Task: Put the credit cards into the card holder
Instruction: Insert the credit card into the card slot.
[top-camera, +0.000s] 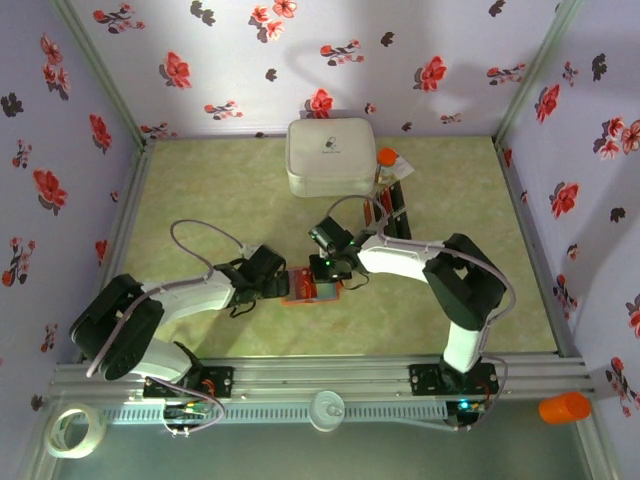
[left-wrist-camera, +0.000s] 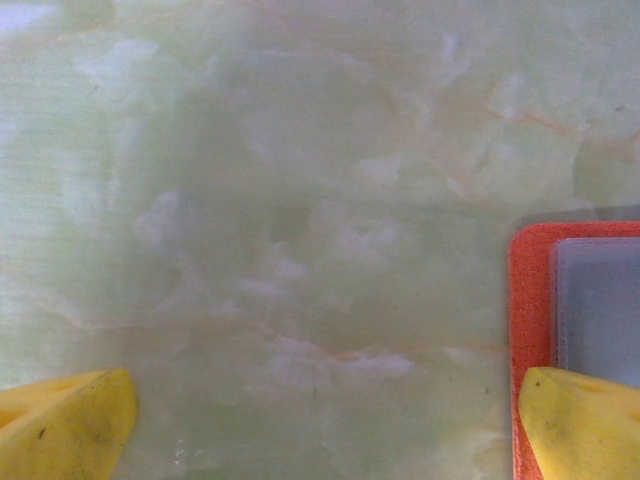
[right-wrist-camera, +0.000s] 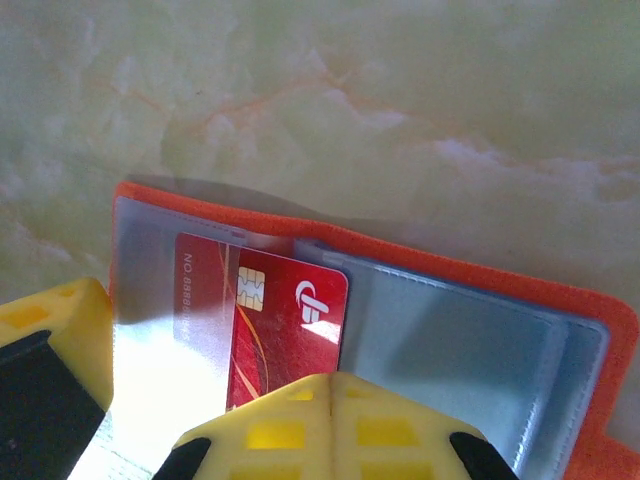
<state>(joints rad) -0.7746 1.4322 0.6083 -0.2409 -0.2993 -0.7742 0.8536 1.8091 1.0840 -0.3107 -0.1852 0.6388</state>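
1. Card holder (right-wrist-camera: 480, 275) lying open on the table (top-camera: 220, 190), blue-grey inside up, one end cut off.
2. Red credit card (right-wrist-camera: 300, 300) half under a clear pocket, lower end hidden behind right gripper (right-wrist-camera: 190, 350); fingers narrow, grip on it impossible to tell.
3. Left gripper (left-wrist-camera: 320, 425) spread wide, holding nothing, one fingertip (left-wrist-camera: 585, 425) over the holder's edge.

credit card (right-wrist-camera: 290, 330) partly in card holder (right-wrist-camera: 470, 350), case (top-camera: 331, 156) well behind it

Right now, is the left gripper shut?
No, the left gripper stands wide open, its yellow fingers far apart over the table.
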